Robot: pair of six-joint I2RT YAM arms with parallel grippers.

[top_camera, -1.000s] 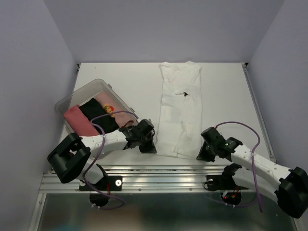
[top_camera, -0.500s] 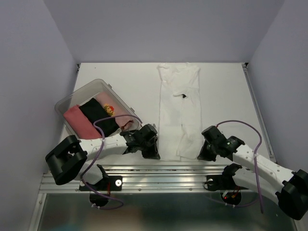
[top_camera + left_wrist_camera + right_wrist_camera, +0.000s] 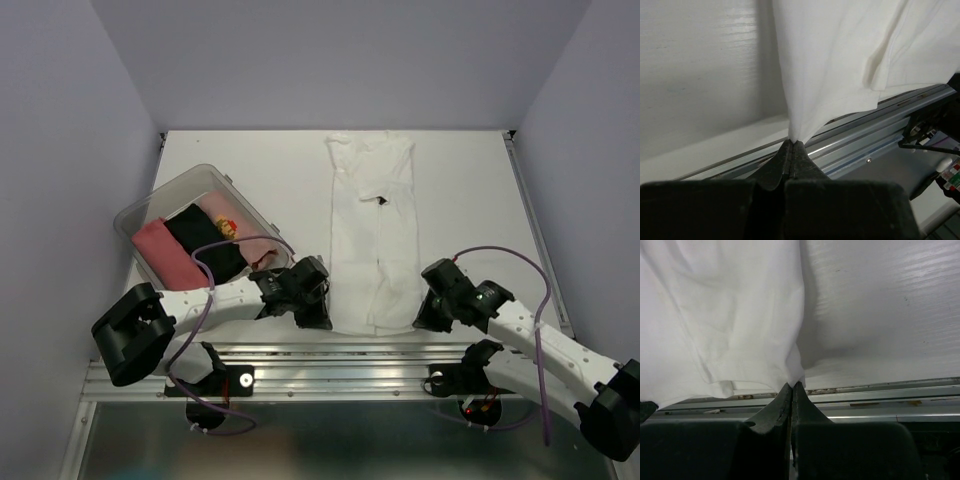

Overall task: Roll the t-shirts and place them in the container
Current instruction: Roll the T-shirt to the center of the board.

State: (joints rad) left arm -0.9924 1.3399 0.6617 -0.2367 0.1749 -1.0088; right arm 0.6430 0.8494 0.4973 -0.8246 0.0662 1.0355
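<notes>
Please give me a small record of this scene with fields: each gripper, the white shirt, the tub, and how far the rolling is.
left gripper: shut on the near left corner of the white t-shirt
right gripper: shut on its near right corner
white t-shirt: long narrow strip lying on the table, dark neck label showing
clear tub: at table's left, holds a pink shirt, a black shirt and a pale printed shirt
rolling: not yet begun
</notes>
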